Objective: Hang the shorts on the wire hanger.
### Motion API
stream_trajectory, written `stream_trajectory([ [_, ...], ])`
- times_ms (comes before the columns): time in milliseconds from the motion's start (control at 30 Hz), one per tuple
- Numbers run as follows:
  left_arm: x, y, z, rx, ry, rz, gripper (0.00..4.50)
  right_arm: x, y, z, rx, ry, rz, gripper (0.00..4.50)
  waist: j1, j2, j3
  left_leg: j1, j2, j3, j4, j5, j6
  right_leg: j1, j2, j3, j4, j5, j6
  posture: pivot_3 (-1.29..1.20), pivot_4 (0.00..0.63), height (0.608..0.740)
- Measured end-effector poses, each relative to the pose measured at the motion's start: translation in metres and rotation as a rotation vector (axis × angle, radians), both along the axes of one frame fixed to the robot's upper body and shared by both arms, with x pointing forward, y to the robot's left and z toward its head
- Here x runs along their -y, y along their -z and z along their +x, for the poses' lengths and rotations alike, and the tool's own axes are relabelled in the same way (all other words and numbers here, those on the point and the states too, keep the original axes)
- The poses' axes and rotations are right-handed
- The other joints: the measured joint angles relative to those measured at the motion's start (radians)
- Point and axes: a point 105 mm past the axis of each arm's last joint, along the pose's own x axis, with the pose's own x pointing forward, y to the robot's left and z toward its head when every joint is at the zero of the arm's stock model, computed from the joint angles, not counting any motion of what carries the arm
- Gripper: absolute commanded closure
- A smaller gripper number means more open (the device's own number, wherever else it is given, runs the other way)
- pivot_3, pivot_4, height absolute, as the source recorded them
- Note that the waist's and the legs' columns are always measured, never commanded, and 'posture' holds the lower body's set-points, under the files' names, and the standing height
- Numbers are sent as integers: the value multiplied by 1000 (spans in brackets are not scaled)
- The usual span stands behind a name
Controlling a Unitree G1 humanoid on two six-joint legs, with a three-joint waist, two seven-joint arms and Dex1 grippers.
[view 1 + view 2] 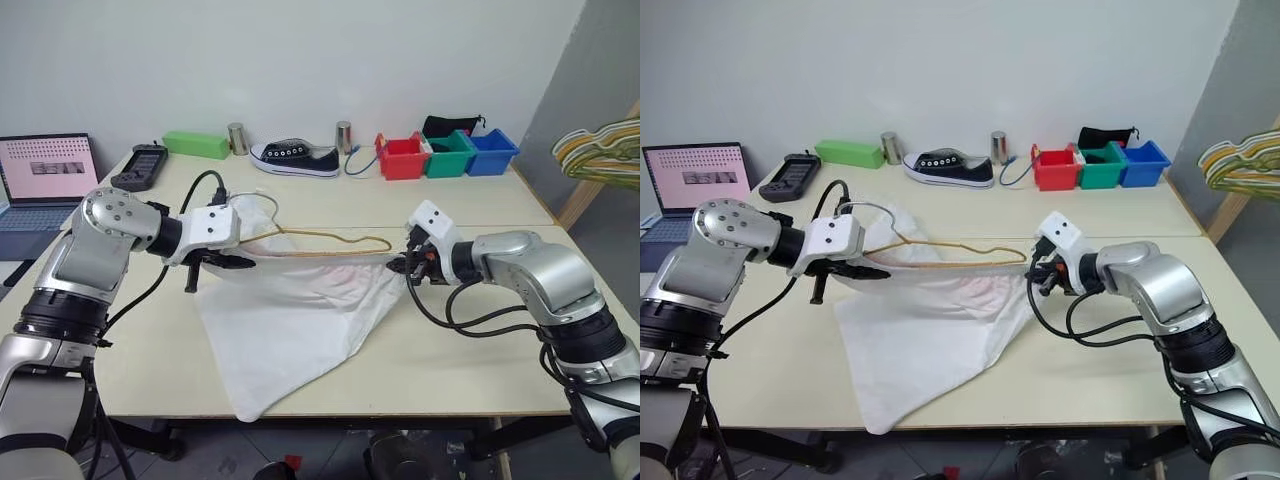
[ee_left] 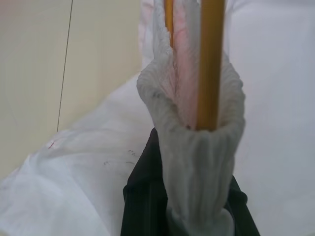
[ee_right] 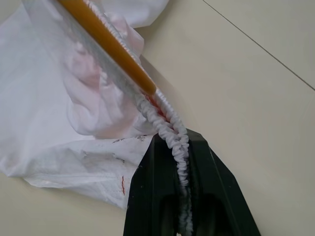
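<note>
Grippers, left (image 1: 222,262) and right (image 1: 408,265), are pinching the shorts' (image 1: 290,320) waistband taut, hanger (image 1: 330,243) lying inside

Even, bright indoor light falls from above; soft shadows lie under the shorts (image 1: 290,330) on the table (image 1: 470,350). Head views are sharp; close wrist views blur slightly.

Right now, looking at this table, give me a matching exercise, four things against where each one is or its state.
1. shorts
2. wire hanger
3. sneaker
4. laptop

A. open, at the table's far left
B. by the wall, between two metal cylinders
C. stretched between both grippers, hanging to the table
D. lying along the waistband

Pairs: 1-C, 2-D, 3-B, 4-A
</note>
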Motion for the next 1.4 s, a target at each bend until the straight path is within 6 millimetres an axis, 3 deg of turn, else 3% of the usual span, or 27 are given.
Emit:
stream_trajectory([
  [267,-5,11,3,42,22,78,4500,0,-17,-2,55,-45,-50,4467,0,0,0,0,0,0,0,0,0,-3,0,1,0,0,0,-287,27,740],
  [467,-9,16,12,92,-4,138,4500,-17,-52,-1,169,-123,-87,4467,-3,1,0,-1,0,1,-2,0,0,-8,0,1,0,0,0,-302,32,740],
  [633,9,26,24,117,-16,121,4500,-44,-72,-2,256,-175,-94,4467,-6,1,0,-1,0,1,-2,0,0,-8,0,2,0,0,0,-315,31,740],
  [800,31,38,34,116,-35,63,4500,-54,-64,-1,291,-199,-154,4467,-6,1,0,-3,0,1,-1,0,0,-9,-1,2,1,1,-1,-311,27,740],
  [967,43,35,35,128,-33,46,4500,-43,-46,7,301,-189,-245,3282,-13,1,0,-3,-1,1,-2,0,0,-8,-1,2,2,1,-1,-306,24,740],
  [1100,47,33,33,133,-28,43,4500,-43,-46,7,333,-220,-273,2569,-29,1,0,-3,0,1,-1,0,0,-7,-1,2,2,1,-1,-305,23,740],
  [1133,48,33,33,132,-28,42,4500,-41,-47,8,344,-221,-290,2137,-32,1,0,-2,-1,1,-1,0,0,-7,-1,2,2,0,0,-305,23,740],
  [1233,54,30,29,133,-1,28,4500,-28,-44,14,382,-229,-367,1637,-29,1,0,-2,-1,1,-1,0,0,-8,-1,2,2,0,0,-300,22,740],
  [1400,61,22,25,147,41,18,4500,-13,-22,17,348,-273,-467,518,-28,1,0,-2,-1,1,-1,0,0,-7,-1,1,1,0,0,-290,20,740],
])
